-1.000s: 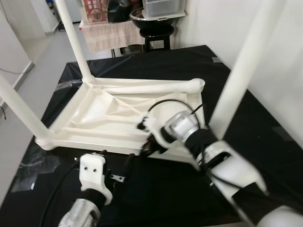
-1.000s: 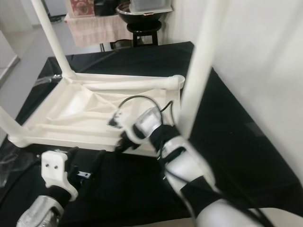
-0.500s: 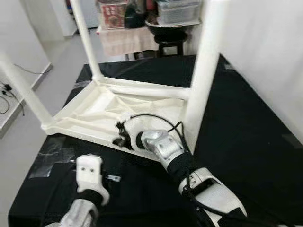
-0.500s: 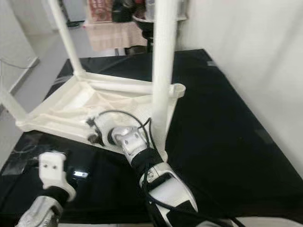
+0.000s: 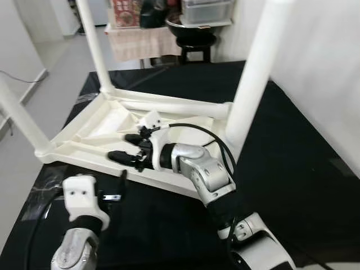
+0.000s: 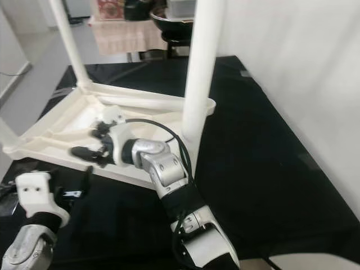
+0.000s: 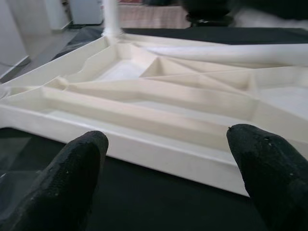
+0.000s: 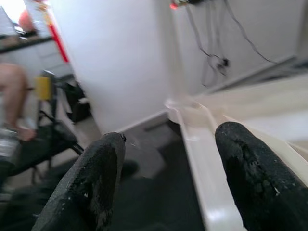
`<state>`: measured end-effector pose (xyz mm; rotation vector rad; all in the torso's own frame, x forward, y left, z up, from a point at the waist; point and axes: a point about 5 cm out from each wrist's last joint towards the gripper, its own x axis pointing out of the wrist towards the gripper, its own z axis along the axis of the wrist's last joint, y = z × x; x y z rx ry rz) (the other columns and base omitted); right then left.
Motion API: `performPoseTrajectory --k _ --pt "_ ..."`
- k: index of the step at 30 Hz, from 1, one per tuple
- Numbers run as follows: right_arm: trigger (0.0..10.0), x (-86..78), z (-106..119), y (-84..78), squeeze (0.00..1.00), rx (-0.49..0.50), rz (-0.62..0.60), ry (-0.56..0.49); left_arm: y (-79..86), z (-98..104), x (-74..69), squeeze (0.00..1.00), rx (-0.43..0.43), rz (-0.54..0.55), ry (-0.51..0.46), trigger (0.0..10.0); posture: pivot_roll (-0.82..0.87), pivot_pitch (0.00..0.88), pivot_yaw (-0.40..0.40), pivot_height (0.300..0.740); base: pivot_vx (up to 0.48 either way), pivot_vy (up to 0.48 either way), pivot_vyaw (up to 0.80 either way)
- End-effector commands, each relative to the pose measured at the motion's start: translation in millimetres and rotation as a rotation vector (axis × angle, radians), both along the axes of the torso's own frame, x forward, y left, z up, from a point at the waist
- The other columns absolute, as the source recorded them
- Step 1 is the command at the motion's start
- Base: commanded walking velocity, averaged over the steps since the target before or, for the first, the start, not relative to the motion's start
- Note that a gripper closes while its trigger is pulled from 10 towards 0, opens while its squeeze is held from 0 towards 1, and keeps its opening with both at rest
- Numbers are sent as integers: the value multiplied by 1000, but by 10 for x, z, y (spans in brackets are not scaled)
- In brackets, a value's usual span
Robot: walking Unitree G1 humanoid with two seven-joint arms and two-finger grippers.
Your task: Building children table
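Observation:
A white children's table (image 5: pixel 95 126) lies upside down on a black sheet (image 5: pixel 292 146). Three of its legs stand up: one at the back left (image 5: pixel 93 45), one at the front left (image 5: pixel 19 118), one at the near right (image 5: pixel 253 73). A further white leg (image 5: pixel 169 107) lies along the far rim. My right gripper (image 5: pixel 128 148) reaches across, well above the ribbed underside by the near rim, open and holding nothing. My left gripper (image 7: pixel 166 159) is open in front of the near rim (image 7: pixel 159 156), well above the sheet.
At the back stand a black stool (image 5: pixel 197 48) carrying a dark bowl and a towel-draped stand (image 5: pixel 138 42). A white wall (image 5: pixel 326 67) runs along the right. Grey floor (image 5: pixel 34 79) lies beyond the sheet's left edge. A person's leg (image 8: pixel 14 96) shows far off.
The camera has shifted. My right gripper has swung left from beside the near right leg, along the near rim, to the middle of the underside. The left gripper stays raised in front.

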<state>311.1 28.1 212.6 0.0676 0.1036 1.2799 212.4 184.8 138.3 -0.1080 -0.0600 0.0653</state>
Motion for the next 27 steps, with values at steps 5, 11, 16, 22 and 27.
performPoseTrajectory --k 5,11,16,22,27 --pt "10000 -361 -120 -293 0 285 288 316 303 -105 -97 0 69 139 61 10000 3 32 5 740 0 0 0" --pt "10000 -579 -198 -768 0 261 444 283 373 -111 -115 0 91 168 69 10000 -7 42 12 740 0 0 0" --pt "10000 -788 -294 -1238 0 181 514 312 386 -119 -109 0 95 169 74 10000 -11 47 12 740 0 0 0" --pt "10000 -982 -357 -1839 0 -24 472 309 394 -121 -95 0 95 158 76 10000 -36 55 19 740 0 0 0" --pt "10000 -1018 -399 -2361 0 -388 378 268 373 -131 -63 0 90 134 77 10000 -49 54 20 740 0 0 0"
